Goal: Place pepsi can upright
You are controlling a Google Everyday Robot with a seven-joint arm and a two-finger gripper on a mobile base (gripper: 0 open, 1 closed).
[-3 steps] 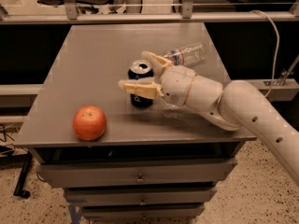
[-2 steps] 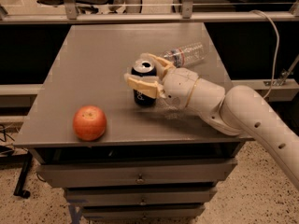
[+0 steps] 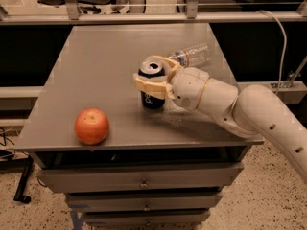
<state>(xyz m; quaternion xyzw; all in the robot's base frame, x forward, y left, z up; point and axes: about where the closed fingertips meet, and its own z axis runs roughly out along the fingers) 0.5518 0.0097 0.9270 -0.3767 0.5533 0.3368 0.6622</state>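
The pepsi can [image 3: 152, 85], dark blue with a silver top, stands upright on the grey table [image 3: 96, 71], right of the middle. My gripper [image 3: 154, 79] reaches in from the right, and its cream fingers [image 3: 149, 86] wrap around the can on both sides. The can's base looks to rest on the table. The white arm runs off to the lower right.
A red apple [image 3: 91, 126] sits near the table's front left edge. A clear plastic water bottle [image 3: 192, 55] lies on its side just behind my gripper. Drawers are below the tabletop. A railing runs along the back.
The gripper has closed around the can, and the can is still upright on the table.
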